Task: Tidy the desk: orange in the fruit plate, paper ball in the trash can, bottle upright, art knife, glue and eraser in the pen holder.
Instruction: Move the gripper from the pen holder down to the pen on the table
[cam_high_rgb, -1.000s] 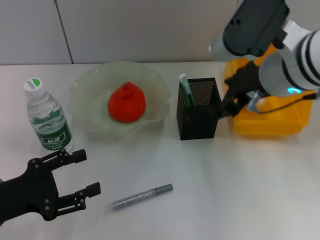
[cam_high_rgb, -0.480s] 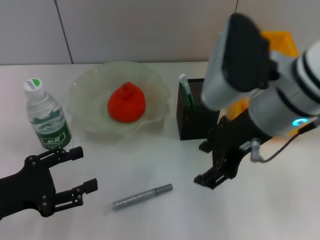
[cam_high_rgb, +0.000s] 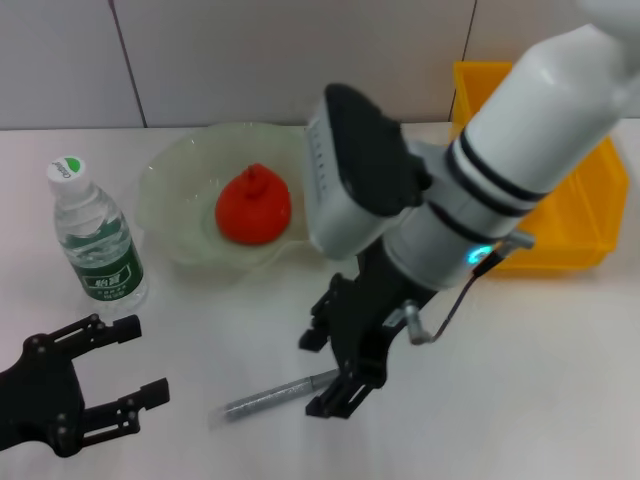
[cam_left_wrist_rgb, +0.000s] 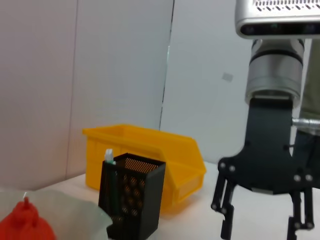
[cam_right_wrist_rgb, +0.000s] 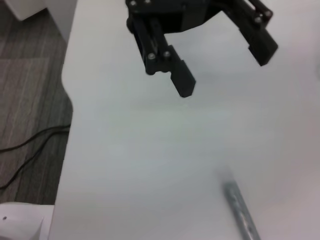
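A silver art knife (cam_high_rgb: 285, 393) lies on the white desk (cam_high_rgb: 520, 400) near the front; it also shows in the right wrist view (cam_right_wrist_rgb: 241, 212). My right gripper (cam_high_rgb: 316, 377) is open, right over the knife's right end. My left gripper (cam_high_rgb: 145, 358) is open and empty at the front left. The orange (cam_high_rgb: 253, 207) sits in the pale-green fruit plate (cam_high_rgb: 165, 195). The bottle (cam_high_rgb: 95, 240) stands upright at the left. My right arm hides the pen holder in the head view; the left wrist view shows it (cam_left_wrist_rgb: 132, 200) with a white-topped stick (cam_left_wrist_rgb: 108, 157) inside. Paper ball and eraser are out of view.
The yellow trash can (cam_high_rgb: 575, 200) stands at the back right, behind my right arm; it also shows in the left wrist view (cam_left_wrist_rgb: 150, 150). The right wrist view shows the desk's edge with floor and a cable (cam_right_wrist_rgb: 25, 145) beyond.
My right arm has swung from the trash can, past the pen holder, to the front middle over the art knife. My left gripper has drawn back a little toward the front edge.
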